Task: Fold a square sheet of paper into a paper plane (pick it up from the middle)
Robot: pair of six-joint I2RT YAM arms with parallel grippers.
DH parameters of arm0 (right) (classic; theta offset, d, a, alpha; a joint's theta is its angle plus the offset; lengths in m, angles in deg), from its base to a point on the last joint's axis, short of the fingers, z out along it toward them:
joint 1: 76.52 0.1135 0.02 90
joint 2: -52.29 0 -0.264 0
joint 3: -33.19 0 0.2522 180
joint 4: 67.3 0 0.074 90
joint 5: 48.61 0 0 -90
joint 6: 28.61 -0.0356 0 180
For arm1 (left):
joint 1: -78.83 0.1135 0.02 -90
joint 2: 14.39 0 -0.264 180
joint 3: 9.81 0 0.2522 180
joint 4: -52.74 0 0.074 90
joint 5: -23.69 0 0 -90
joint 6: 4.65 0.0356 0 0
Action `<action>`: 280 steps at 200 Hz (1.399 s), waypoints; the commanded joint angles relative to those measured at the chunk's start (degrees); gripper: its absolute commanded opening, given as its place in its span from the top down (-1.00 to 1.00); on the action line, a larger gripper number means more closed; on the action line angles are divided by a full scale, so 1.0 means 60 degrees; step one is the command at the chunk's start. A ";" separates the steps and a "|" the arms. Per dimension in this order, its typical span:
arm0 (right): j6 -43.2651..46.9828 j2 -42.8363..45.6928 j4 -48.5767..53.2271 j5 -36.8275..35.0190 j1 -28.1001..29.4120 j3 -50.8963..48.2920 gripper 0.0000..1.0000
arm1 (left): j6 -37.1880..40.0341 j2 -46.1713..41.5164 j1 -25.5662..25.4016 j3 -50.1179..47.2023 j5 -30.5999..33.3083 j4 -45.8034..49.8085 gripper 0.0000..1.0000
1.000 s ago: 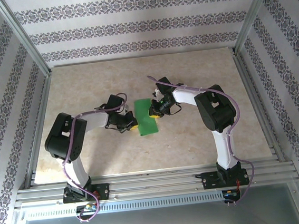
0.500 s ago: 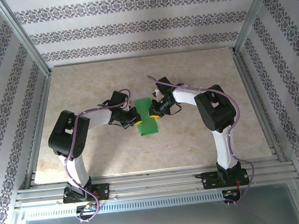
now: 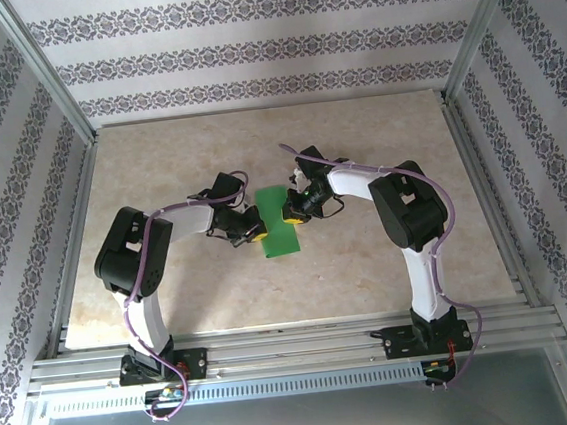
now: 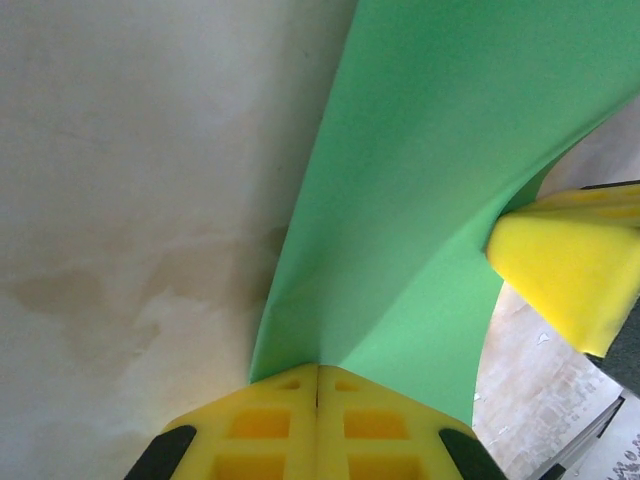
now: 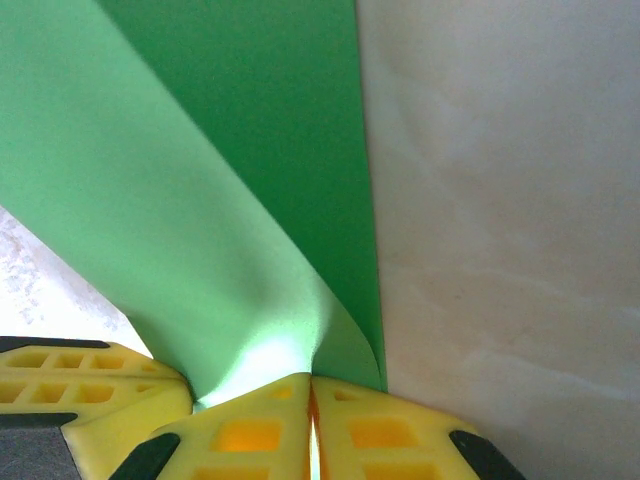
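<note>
Squeeze on thin green paper sheet (image 3: 277,228).
Clamping edges in left gripper (image 4: 317,375) and right gripper (image 5: 311,384); nudging left inward, probably bowing.

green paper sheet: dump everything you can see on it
The square sheet of paper is thin, plain, bright green. At the middle of the table it is bowed, not flat, showing as a narrow strip from above. The left gripper is shut on one side edge, the right gripper on the opposite one, with small buckles at both pinches. Whether it touches the table is unclear.
</note>
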 commanded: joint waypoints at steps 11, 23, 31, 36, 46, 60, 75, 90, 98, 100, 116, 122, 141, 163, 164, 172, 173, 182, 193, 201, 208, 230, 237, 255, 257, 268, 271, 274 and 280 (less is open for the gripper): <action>0.0074 -0.0734 0.0803 -0.1511 -0.0022 -0.0450 0.73 | 0.0613 -0.0580 0.0033 -0.0643 0.0727 0.1838 1.00; 0.0089 -0.0694 0.0803 -0.1511 -0.0037 -0.0494 0.73 | 0.0764 -0.1101 0.0099 -0.0776 0.0603 0.1695 1.00; 0.0103 -0.0668 0.0796 -0.1525 -0.0048 -0.0532 0.73 | 0.0798 -0.1428 0.0100 -0.0783 0.0435 0.1497 1.00; 0.0104 -0.0648 0.0789 -0.1529 -0.0052 -0.0551 0.73 | 0.0783 -0.1584 0.0094 -0.0770 0.0263 0.1292 1.00; 0.0104 -0.0654 0.0774 -0.1525 -0.0052 -0.0569 0.73 | 0.0557 -0.1774 0.0071 -0.0768 -0.0241 0.0687 1.00; 0.0104 -0.0672 0.0746 -0.1511 -0.0052 -0.0570 0.73 | 0.0083 -0.1847 -0.0019 -0.0828 -0.0781 -0.0291 1.00; 0.0104 -0.0703 0.0734 -0.1496 -0.0052 -0.0566 0.73 | -0.0245 -0.1686 -0.0151 -0.0785 -0.0949 -0.0775 1.00; 0.0089 -0.0717 0.0716 -0.1496 -0.0052 -0.0559 0.73 | -0.0496 -0.1375 -0.0212 -0.0700 -0.0825 -0.0964 1.00; 0.0089 -0.0745 0.0727 -0.1496 -0.0052 -0.0542 0.73 | -0.0634 -0.1135 -0.0230 -0.0682 -0.0744 -0.1052 1.00; 0.0089 -0.0749 0.0729 -0.1496 -0.0052 -0.0541 0.73 | -0.0669 -0.1094 -0.0234 -0.0692 -0.0734 -0.1077 1.00; 0.0089 -0.0767 0.0716 -0.1496 -0.0037 -0.0540 0.73 | -0.0871 -0.0728 -0.0263 -0.0746 -0.0523 -0.1215 1.00; 0.0075 -0.0784 0.0716 -0.1496 -0.0037 -0.0526 0.73 | -0.0940 -0.0633 -0.0261 -0.0808 -0.0476 -0.1291 1.00; 0.0078 -0.0807 0.0730 -0.1482 -0.0037 -0.0498 0.73 | -0.1028 -0.0367 -0.0263 -0.1012 -0.0614 -0.1410 1.00; 0.0089 -0.0822 0.0745 -0.1481 -0.0025 -0.0467 0.73 | -0.0951 -0.0220 -0.0250 -0.1331 -0.0730 -0.1233 1.00; 0.0089 -0.0815 0.0745 -0.1481 -0.0024 -0.0467 0.73 | -0.0946 -0.0228 -0.0250 -0.1350 -0.0730 -0.1215 1.00; 0.0087 -0.0806 0.0745 -0.1481 -0.0023 -0.0467 0.73 | -0.0859 -0.0261 -0.0259 -0.1502 -0.0682 -0.1034 1.00; 0.0088 -0.0800 0.0745 -0.1481 -0.0023 -0.0467 0.73 | -0.0841 -0.0263 -0.0254 -0.1509 -0.0684 -0.1021 1.00; 0.0088 -0.0797 0.0745 -0.1489 -0.0023 -0.0467 0.73 | -0.0679 -0.0266 -0.0259 -0.1649 -0.0643 -0.0779 1.00; 0.0089 -0.0800 0.0745 -0.1496 -0.0023 -0.0467 0.73 | -0.0522 -0.0285 -0.0244 -0.1836 -0.0577 -0.0579 1.00; 0.0104 -0.0801 0.0745 -0.1496 -0.0023 -0.0467 0.73 | -0.0389 -0.0308 -0.0242 -0.1988 -0.0570 -0.0493 1.00; 0.0104 -0.0815 0.0759 -0.1507 -0.0030 -0.0453 0.73 | -0.0277 -0.0346 -0.0225 -0.2090 -0.0571 -0.0407 1.00; 0.0089 -0.0809 0.0745 -0.1525 -0.0037 -0.0496 0.73 | 0.0119 -0.0653 -0.0231 -0.2317 -0.0676 -0.0131 1.00; 0.0089 -0.0827 0.0731 -0.1525 -0.0034 -0.0496 0.73 | 0.0197 -0.0796 -0.0227 -0.2396 -0.0774 -0.0176 1.00; 0.0062 -0.0850 0.0701 -0.1526 -0.0023 -0.0496 0.73 | 0.0254 -0.1137 -0.0255 -0.2581 -0.0976 -0.0434 1.00; 0.0060 -0.0841 0.0694 -0.1526 -0.0023 -0.0496 0.73 | 0.0248 -0.1161 -0.0254 -0.2614 -0.1001 -0.0465 1.00; 0.0052 -0.0852 0.0673 -0.1518 -0.0023 -0.0496 0.73 | 0.0279 -0.1255 -0.0292 -0.2647 -0.1141 -0.0551 1.00; 0.0046 -0.0869 0.0674 -0.1513 -0.0019 -0.0496 0.73 | 0.0295 -0.1290 -0.0317 -0.2644 -0.1164 -0.0564 1.00; 0.0045 -0.0867 0.0672 -0.1511 -0.0015 -0.0496 0.73 | 0.0309 -0.1307 -0.0338 -0.2640 -0.1186 -0.0578 1.00; 0.0045 -0.0867 0.0657 -0.1511 -0.0008 -0.0485 0.73 | 0.0321 -0.1379 -0.0378 -0.2617 -0.1207 -0.0561 1.00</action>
